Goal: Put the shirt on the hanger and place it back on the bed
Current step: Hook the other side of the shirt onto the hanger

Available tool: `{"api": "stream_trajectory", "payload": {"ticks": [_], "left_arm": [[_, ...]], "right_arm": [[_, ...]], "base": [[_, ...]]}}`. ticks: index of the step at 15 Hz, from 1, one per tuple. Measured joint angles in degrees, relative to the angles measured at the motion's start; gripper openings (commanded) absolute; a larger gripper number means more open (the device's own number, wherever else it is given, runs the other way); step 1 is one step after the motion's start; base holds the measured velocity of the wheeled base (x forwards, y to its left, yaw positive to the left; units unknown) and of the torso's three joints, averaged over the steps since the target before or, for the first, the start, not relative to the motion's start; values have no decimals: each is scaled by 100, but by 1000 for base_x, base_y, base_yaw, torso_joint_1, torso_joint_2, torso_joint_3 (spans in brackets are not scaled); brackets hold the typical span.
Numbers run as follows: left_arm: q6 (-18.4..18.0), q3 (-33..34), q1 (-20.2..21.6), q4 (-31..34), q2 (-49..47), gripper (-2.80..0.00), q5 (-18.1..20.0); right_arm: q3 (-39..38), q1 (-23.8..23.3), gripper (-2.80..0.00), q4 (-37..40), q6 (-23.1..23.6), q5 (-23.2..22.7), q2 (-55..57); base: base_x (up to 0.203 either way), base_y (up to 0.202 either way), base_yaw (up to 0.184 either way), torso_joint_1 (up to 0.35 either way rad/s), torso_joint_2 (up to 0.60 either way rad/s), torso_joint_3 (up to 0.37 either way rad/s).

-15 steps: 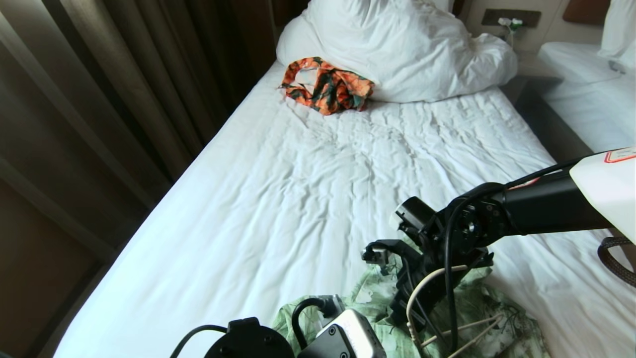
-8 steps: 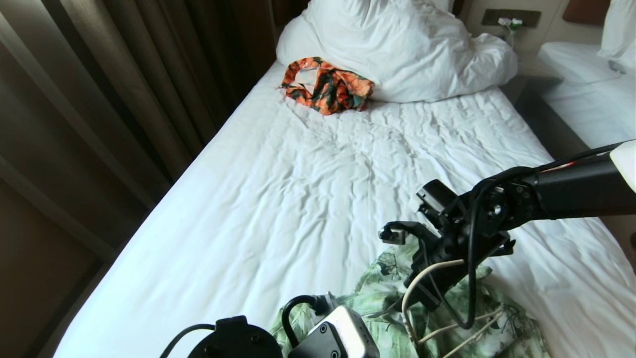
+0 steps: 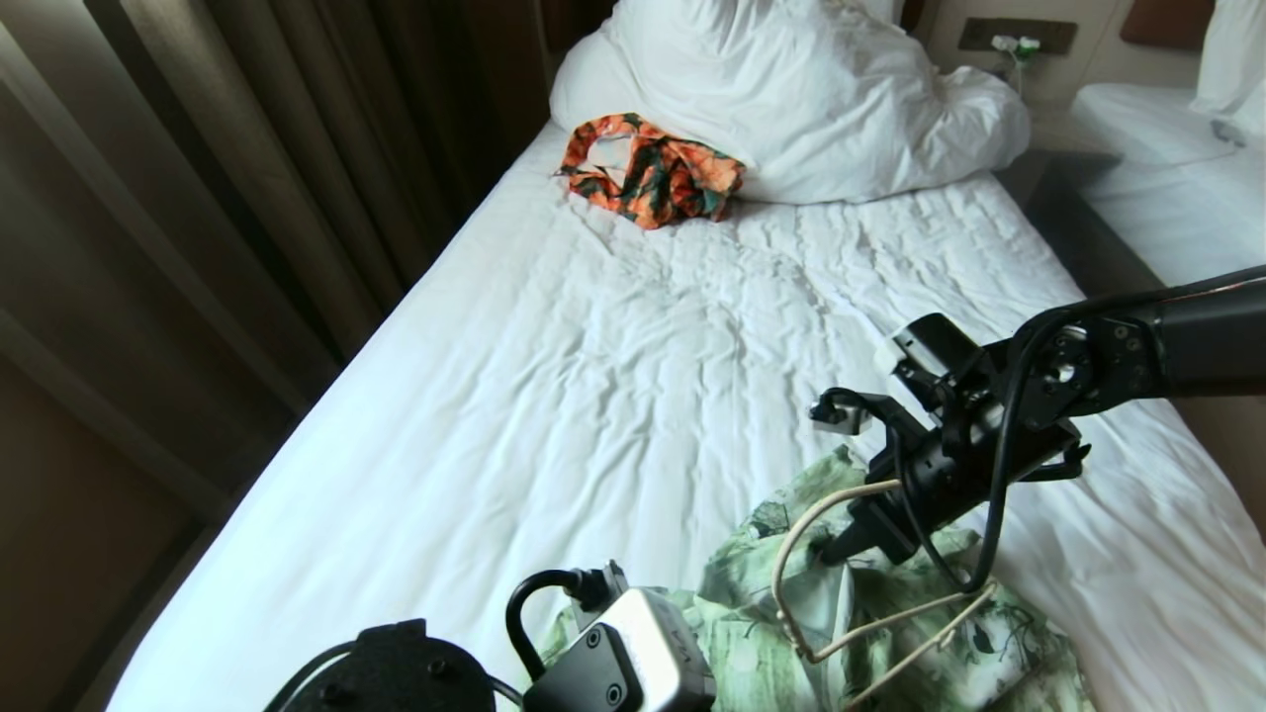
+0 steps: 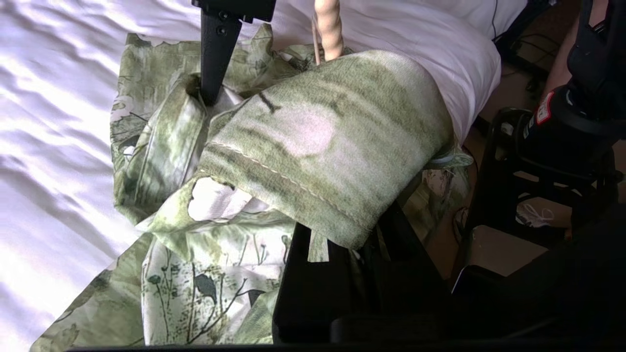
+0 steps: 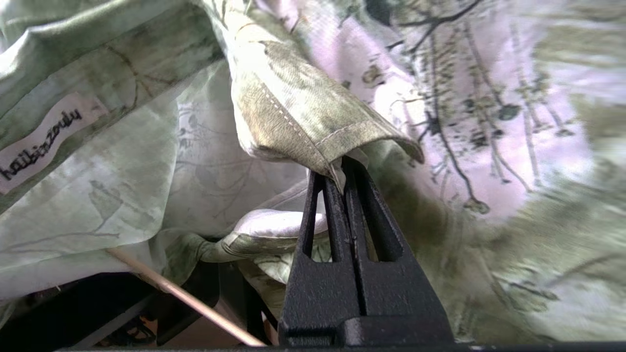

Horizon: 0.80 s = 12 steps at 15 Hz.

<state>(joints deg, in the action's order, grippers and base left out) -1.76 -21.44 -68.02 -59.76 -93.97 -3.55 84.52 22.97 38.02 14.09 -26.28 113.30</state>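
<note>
The shirt (image 3: 890, 643) is lying bunched at the near edge of the bed (image 3: 593, 396), directly under and around the right gripper (image 3: 841, 544), which is pinching a folded, stitched hem between fully closed fingers; the right wrist view is showing the cloth wedged into the fingertips. The left gripper (image 4: 337, 254) is sitting higher and nearer the robot than the right one. Its fingers are buried under a draped fold of the same shirt, so the frames are not showing them; they are reading as closed, and whether they are clamping the fabric or the wire I cannot tell.

The largest risk, as I am judging it, is the shirt sliding off the bed: part of it is hanging past the mattress edge beside the left gripper, and a pull toward the robot could be dragging the rest over. Next, the right gripper's bite is looking thin, on a hem edge only, so a lift could be slipping it free. Smaller again, the hanger (image 3: 791, 583) is sticking up over the cloth just beside the right gripper, with its hook close to the gripper's cable, so it could be snagging there or being carried up with the fabric.

The shirt is looking soft, thin and crumpled, green and white with dark leaf sprigs, and a small white neck label is showing near the right gripper.
</note>
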Motion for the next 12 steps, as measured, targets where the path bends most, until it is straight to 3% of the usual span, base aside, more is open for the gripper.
{"api": "stream_trajectory", "payload": {"ticks": [6, 12], "left_arm": [[-6, 106, 0, 282, 469, -280, -147], [-35, 255, 81, 325, 785, -280, -380]], "right_arm": [[131, -228, -280, 4, -332, -1, -128], [100, -546, -280, 83, -377, 7, -406]], "base": [[0, 0, 0, 0, 0, 0], [0, 0, 0, 0, 0, 0]]}}
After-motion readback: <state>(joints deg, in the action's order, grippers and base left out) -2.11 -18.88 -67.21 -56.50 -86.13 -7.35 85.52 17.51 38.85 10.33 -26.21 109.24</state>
